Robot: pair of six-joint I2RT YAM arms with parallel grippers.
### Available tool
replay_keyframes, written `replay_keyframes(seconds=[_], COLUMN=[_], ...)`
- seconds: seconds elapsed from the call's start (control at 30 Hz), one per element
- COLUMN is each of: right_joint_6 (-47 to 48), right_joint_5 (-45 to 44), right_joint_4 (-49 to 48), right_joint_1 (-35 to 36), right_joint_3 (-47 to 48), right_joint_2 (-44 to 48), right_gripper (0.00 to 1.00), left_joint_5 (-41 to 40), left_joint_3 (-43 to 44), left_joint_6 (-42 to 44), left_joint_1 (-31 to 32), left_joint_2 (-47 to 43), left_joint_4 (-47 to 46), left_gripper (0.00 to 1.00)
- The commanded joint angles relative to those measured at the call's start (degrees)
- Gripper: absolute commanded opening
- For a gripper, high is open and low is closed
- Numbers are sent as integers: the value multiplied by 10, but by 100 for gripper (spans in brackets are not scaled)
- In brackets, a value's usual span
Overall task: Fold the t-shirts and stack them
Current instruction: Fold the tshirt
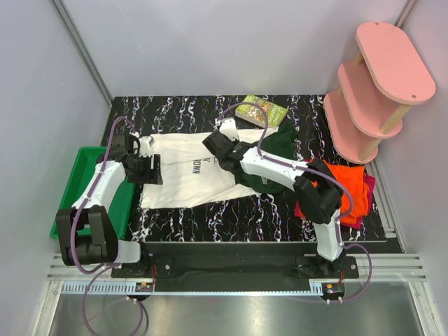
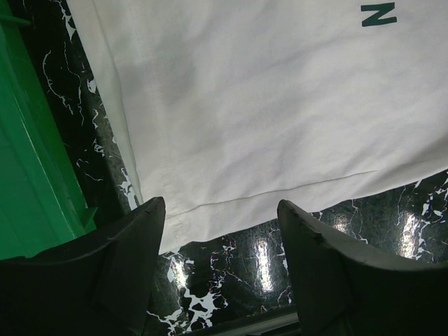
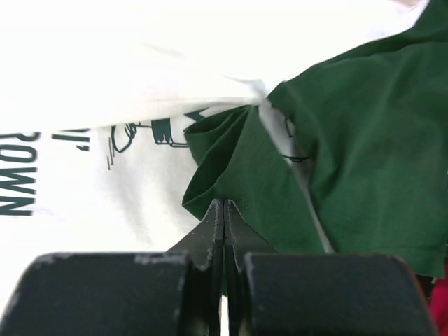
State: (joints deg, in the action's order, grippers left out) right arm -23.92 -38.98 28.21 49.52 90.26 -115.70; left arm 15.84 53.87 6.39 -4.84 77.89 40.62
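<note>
The cream-white t-shirt (image 1: 185, 178) lies spread on the black marbled table, its dark lettering showing. Its dark green sleeve (image 1: 276, 143) is bunched at the right. In the right wrist view, my right gripper (image 3: 224, 203) is shut on nothing, above that green sleeve (image 3: 350, 161) beside the cartoon print. My right gripper (image 1: 219, 142) sits over the shirt's upper right part. At the shirt's left edge my left gripper (image 1: 152, 169) stands open. Its fingers (image 2: 140, 238) straddle the hem of the white cloth (image 2: 245, 105), holding nothing. The orange t-shirt (image 1: 350, 185) lies on the magenta-red one (image 1: 355, 222) at the right.
A green plastic tray (image 1: 77, 175) sits at the table's left edge, right beside my left gripper. A small green book (image 1: 266, 110) lies at the back, near the sleeve. A pink tiered shelf (image 1: 378, 84) stands at the back right.
</note>
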Motion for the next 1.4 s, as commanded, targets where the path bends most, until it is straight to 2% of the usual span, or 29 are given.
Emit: replay_keyframes(seconds=[0.0,0.33,0.6,0.8,1.03,1.37], right_joint_6=[3,-57,-168,-226,-232,-305], right_joint_5=[-27,-44,-57,-65,-77,-87], right_joint_4=[12,69,162,216,226,299], right_joint_1=[4,16,45,69,75,83], right_joint_3=[1,-109,-189,-200,-200,-240], right_joint_2=[64,199,278,311,322,395], right_gripper=[0,0,0,0,0,0], left_joint_5=[15,1,-15,-44,-92,-63], left_joint_3=[18,18,17,53,62,66], left_joint_6=[3,24,49,54,68,74], left_joint_1=[0,0,-4,-9,-16,-29], left_joint_2=[2,-6,-5,10,23,89], left_joint_4=[-11,-3,28,84,121,177], left_gripper=[70,70,69,69,69,64])
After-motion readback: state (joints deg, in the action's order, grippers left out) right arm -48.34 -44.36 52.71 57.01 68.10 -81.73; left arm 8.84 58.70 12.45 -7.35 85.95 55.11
